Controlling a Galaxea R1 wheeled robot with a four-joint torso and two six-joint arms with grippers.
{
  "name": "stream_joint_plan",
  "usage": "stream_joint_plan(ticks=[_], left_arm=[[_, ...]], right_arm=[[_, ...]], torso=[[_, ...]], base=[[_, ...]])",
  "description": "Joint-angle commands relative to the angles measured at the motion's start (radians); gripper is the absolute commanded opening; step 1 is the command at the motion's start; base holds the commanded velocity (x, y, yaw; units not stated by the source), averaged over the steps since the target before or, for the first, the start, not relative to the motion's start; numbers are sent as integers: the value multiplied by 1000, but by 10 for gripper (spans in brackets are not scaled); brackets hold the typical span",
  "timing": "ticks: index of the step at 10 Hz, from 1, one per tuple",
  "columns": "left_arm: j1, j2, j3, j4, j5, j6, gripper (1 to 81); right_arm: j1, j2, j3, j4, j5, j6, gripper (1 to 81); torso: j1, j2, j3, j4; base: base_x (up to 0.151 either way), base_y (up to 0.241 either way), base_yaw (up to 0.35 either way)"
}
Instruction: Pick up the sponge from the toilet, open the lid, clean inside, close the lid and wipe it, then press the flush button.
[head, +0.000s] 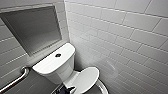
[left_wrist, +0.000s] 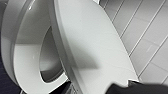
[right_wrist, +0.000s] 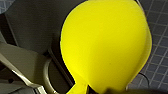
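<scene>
Left wrist view: lid (left_wrist: 95, 50) ajar

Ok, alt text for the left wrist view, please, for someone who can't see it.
The white toilet lid stands tilted, lifted partly away from the seat, with the bowl opening showing through the seat ring. A pale tiled wall lies beyond the lid, and a dark part of the robot crosses near the lid's rim.

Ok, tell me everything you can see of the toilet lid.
The lid is a smooth, glossy white oval, plastic-looking. It stands lifted partway, tilted off the seat ring, with a gap showing the bowl opening. It sits in front of the tank, close to the tiled wall. A dark part of the robot's left arm is at its edge; contact cannot be told.
</scene>
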Motion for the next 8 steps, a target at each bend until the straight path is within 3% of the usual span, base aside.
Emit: stream_joint_plan(ticks=[1,4,8], left_arm=[[-153,-40,29,45,-111,-14,811],[-151,-77,35,45,-125,-81,811],[-93,-191,35,66,-239,-178,811]], right_arm=[[-24,-12,11,-5,-82,-1,10],[-27,-10,11,-6,-84,-1,10],[-34,-4,17,-9,-90,-1,10]], torso=[[0,0,0,0],[0,0,6,0],[0,0,6,0]], base=[[0,0,0],[0,0,0],[0,0,0]])
